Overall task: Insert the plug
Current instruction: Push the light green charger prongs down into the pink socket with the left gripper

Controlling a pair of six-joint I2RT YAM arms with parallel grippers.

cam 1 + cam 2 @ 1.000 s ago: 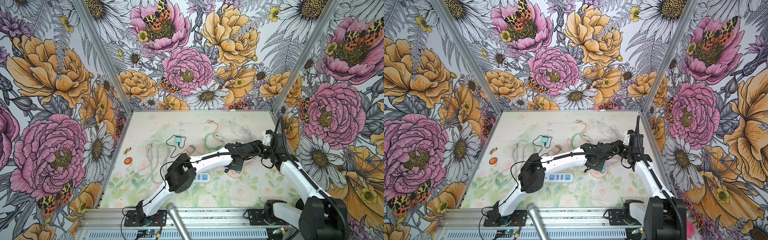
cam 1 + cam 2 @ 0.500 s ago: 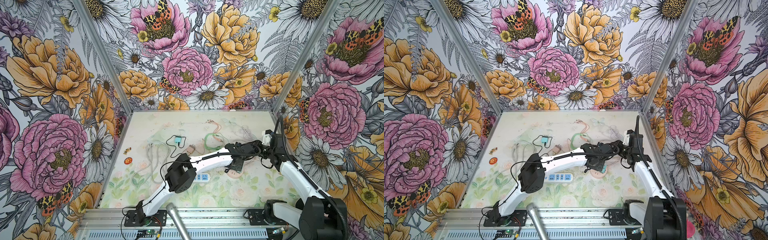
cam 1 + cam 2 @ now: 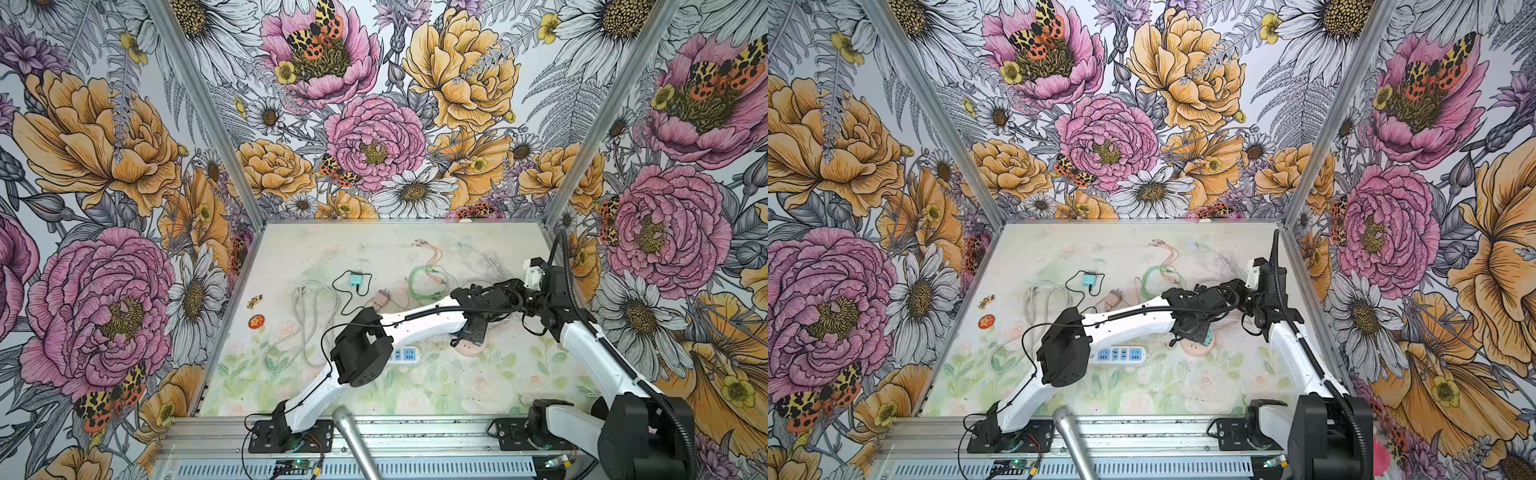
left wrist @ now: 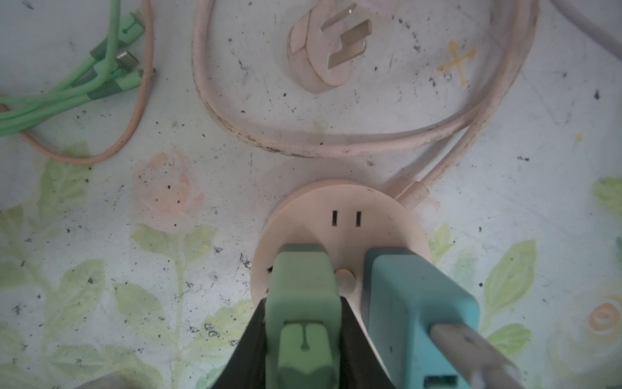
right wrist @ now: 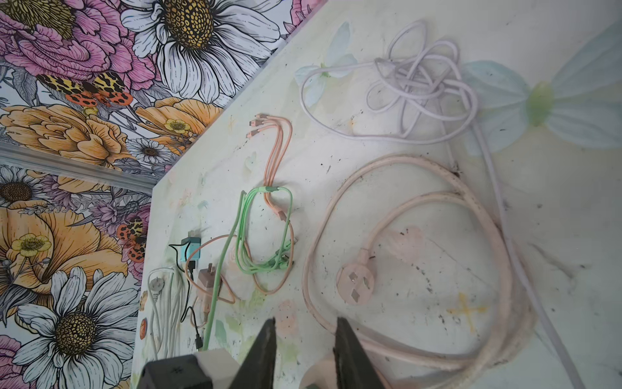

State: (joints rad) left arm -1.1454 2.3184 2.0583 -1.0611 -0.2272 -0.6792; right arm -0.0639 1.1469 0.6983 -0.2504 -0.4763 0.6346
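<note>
Left fingers astride green plug — atop socket

Both top views overlook the table; wrist views sit close, left apparently closest.

Left end effector clenched; right parted, likely empty

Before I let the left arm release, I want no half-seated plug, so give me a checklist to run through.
1. Grip: left gripper clamped on the green plug: ok.
2. Placement: green plug stands on the round socket face: ok.
3. Prongs fully seated: cannot tell, hidden under the plug body.
4. Clearance: teal adapter sits beside the plug, with a gap between them: ok.
5. Spare hand: right gripper open and empty: ok.
</note>
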